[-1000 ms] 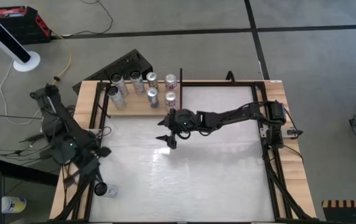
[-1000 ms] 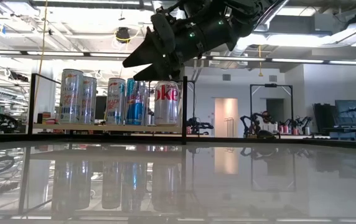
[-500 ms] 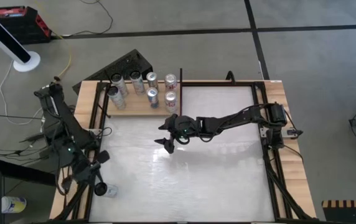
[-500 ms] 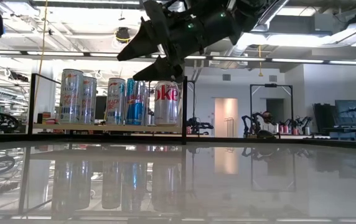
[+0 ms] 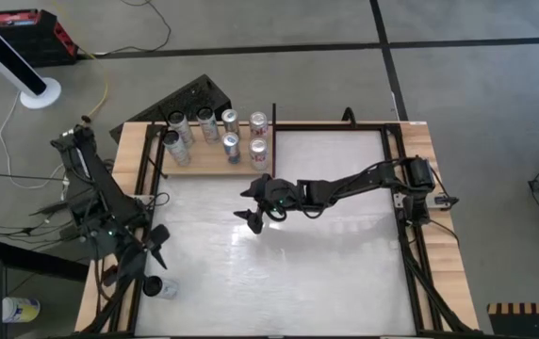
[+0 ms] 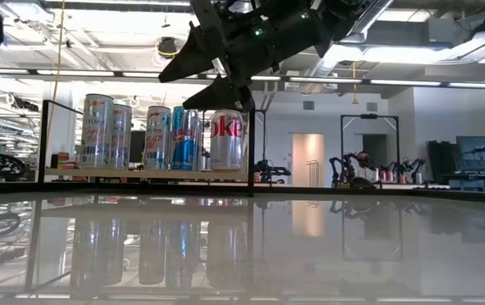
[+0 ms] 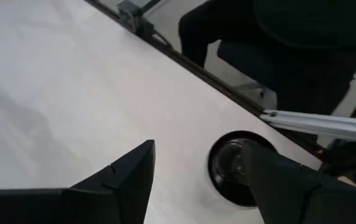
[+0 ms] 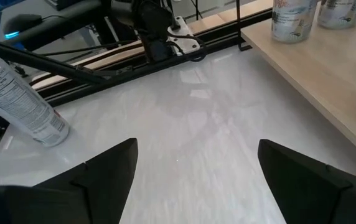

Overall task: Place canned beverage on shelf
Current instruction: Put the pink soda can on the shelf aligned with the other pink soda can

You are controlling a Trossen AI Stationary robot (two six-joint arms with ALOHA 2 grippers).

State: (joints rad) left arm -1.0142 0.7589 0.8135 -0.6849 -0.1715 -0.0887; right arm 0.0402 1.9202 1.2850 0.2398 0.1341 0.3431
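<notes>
Left gripper (image 5: 154, 247) is at the near-left corner of the table (image 5: 326, 273), hovering above the loose can (image 5: 159, 287). Wrist view shows its fingers (image 7: 125, 177) spread apart with nothing between them; the can top (image 7: 233, 165) sits off toward one finger, not centred in the gap. Right gripper (image 5: 252, 202) hangs wide open and empty over the mid-table, just in front of the shelf (image 5: 215, 158).

The can stands upright on the white top, right by the table's edge rail and well apart from the shelf, which already carries seven cans (rough count, they overlap in the low view).

Risks as I read them:
- Off-centre descent: one finger lands on the can rim or clips its side and tips it. That close to the edge, a tipped can could roll off.
- Glossy top and smooth can: a partial pinch may let it slide instead of seating.
- Clearance between can and edge rail is hard to judge from these views; outer finger could foul the rail.
- Shelf is crowded; the open room looks to be along its front edge, so a careless placement could knock neighbours.
- Right arm sits on the likely path to the shelf, so collision risk on transfer.
</notes>
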